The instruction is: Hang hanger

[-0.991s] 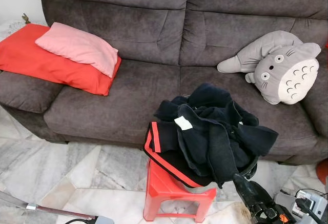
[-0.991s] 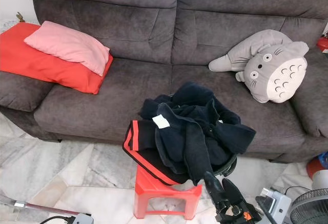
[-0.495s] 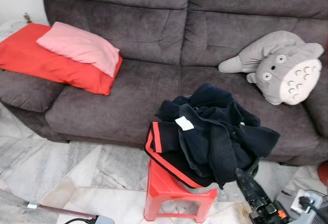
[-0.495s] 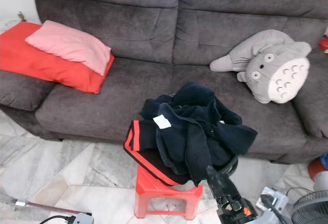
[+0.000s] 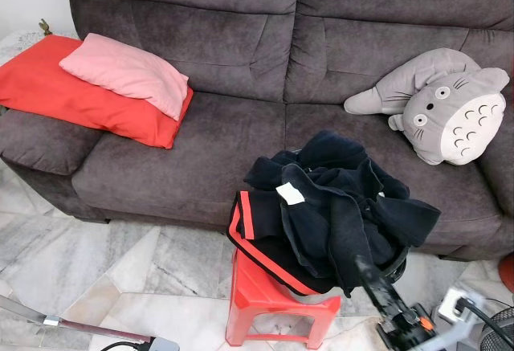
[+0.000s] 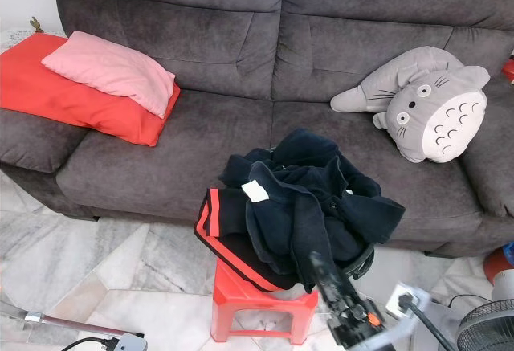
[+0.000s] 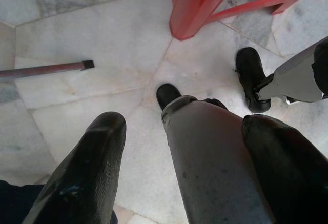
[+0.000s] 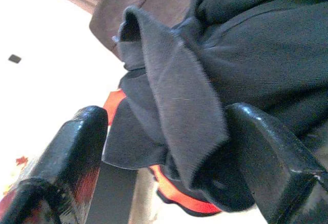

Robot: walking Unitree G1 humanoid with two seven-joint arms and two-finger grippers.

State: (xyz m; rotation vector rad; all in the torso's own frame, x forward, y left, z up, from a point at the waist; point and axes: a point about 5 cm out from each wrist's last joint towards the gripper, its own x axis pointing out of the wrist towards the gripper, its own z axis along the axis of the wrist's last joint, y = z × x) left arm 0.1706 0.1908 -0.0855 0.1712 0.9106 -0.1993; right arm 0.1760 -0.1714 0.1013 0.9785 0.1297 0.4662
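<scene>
- A heap of black clothes (image 5: 337, 206), with a red-striped garment at its left edge, lies on a red plastic stool (image 5: 277, 307) in the lower middle of the head views, just in front of the dark brown sofa (image 5: 233, 70).
- No hanger can be made out; if there is one, the heap hides it.
- The right gripper (image 5: 363, 271) rises from the lower right of the frame, its tip at the lower right edge of the heap.
- In the right wrist view its two black fingers (image 8: 72, 152) stand apart, with a hanging fold of dark cloth between them; they are not closed on it.
- The left gripper (image 7: 179, 167) points down at the marble floor (image 7: 92, 24), fingers apart, holding nothing; between them show the robot's own leg and foot, with a red stool leg beyond.
- A pink pillow (image 5: 128, 74) lies on a red cushion (image 5: 56, 98) at the upper left.
- A grey plush toy (image 5: 450, 114) rests on the sofa seat at the upper right.
</scene>
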